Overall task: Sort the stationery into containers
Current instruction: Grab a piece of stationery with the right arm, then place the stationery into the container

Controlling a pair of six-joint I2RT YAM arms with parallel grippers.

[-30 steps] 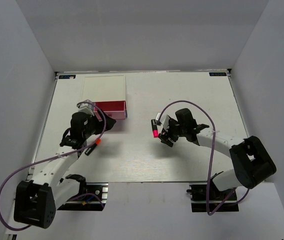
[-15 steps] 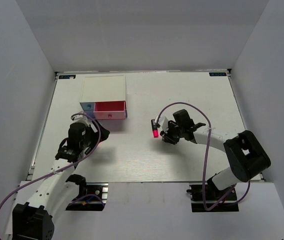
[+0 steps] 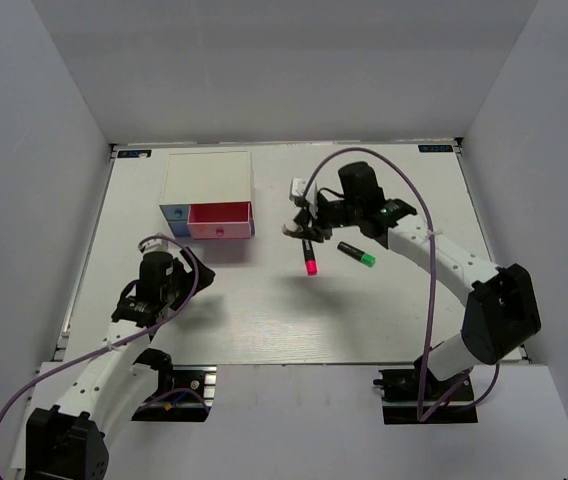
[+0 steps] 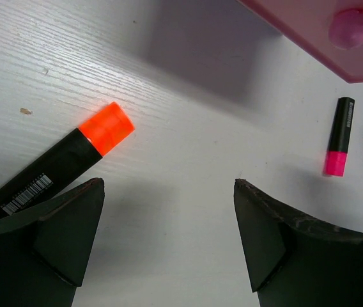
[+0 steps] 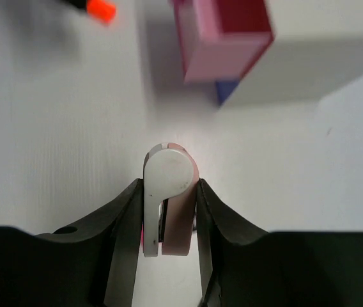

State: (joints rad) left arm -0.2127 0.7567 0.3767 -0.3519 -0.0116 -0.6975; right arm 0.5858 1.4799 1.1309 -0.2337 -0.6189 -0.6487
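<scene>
- Right gripper (image 5: 169, 187): jaws narrow, clamped on pink-white eraser (image 5: 174, 211). Held clear of table (image 3: 384, 310), right of box (image 3: 209, 178).
- Eraser: rounded end up, white face one side, pink the other.
- Left gripper (image 4: 169, 188): jaws wide, nothing between. Sits on drawer side of box.
- Orange-capped highlighter (image 4: 60, 163): flat on table, black barrel end behind one finger; contact unclear.
- Pink-capped highlighter (image 3: 309, 258), green-capped highlighter (image 3: 357, 253): flat on table, right of box, near each other.
- Pink drawer (image 3: 220, 214): pulled out.
</scene>
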